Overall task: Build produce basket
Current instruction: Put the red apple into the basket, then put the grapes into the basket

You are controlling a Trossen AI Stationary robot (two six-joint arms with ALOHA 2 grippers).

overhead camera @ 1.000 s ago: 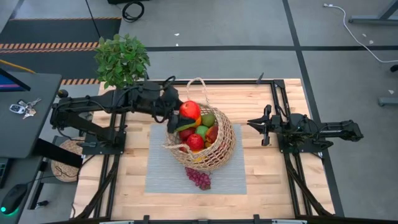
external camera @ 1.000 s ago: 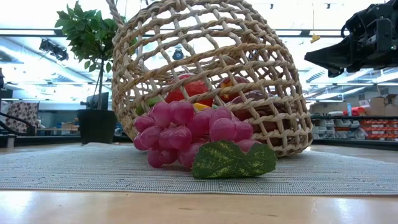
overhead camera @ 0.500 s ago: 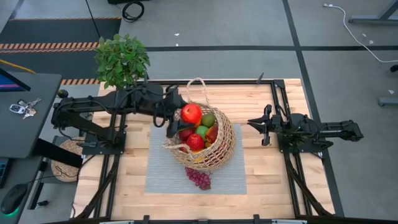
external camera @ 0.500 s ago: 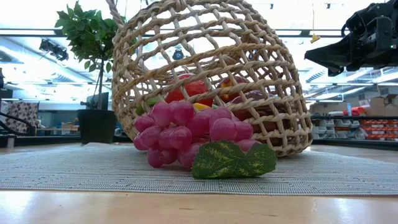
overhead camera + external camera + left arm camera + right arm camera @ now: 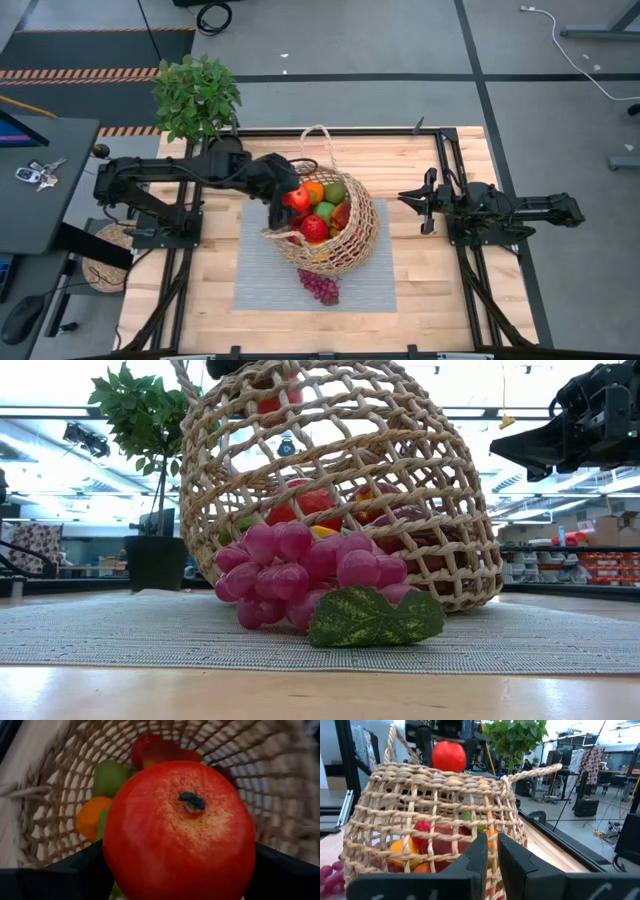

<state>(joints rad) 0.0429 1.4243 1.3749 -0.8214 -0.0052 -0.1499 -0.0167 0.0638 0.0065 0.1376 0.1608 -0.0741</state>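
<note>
**Red apple held over the wicker basket**

At the middle of the wooden surface (image 5: pixel 420 290), on a grey woven mat (image 5: pixel 260 285), the round tan open-weave wicker basket (image 5: pixel 350 245) lies tipped, its mouth turned toward the left edge and its thin looped handle (image 5: pixel 318 132) reaching toward the far edge. The left end effector (image 5: pixel 288 198) is over the basket's rim on the left side, its dark fingers (image 5: pixel 55 875) clamped on a glossy red toy apple (image 5: pixel 180 830) whose stem end faces the wrist camera. In the low view that apple (image 5: pixel 268 398) shows through the weave near the top of the basket.

Inside the basket sit an orange (image 5: pixel 314 190), a green pear (image 5: pixel 335 192), a green apple (image 5: pixel 323 211), another red apple (image 5: pixel 313 229) and other pieces that the weave partly hides. A bunch of purple grapes (image 5: pixel 320 287) with a green leaf (image 5: pixel 375 618) lies on the mat just outside the basket, touching its near wall.

The right end effector (image 5: pixel 418 206) waits near the right edge of the surface, well apart from the basket, its fingers slightly apart and holding nothing. A leafy green potted plant (image 5: pixel 196 95) stands at the far left corner.
</note>
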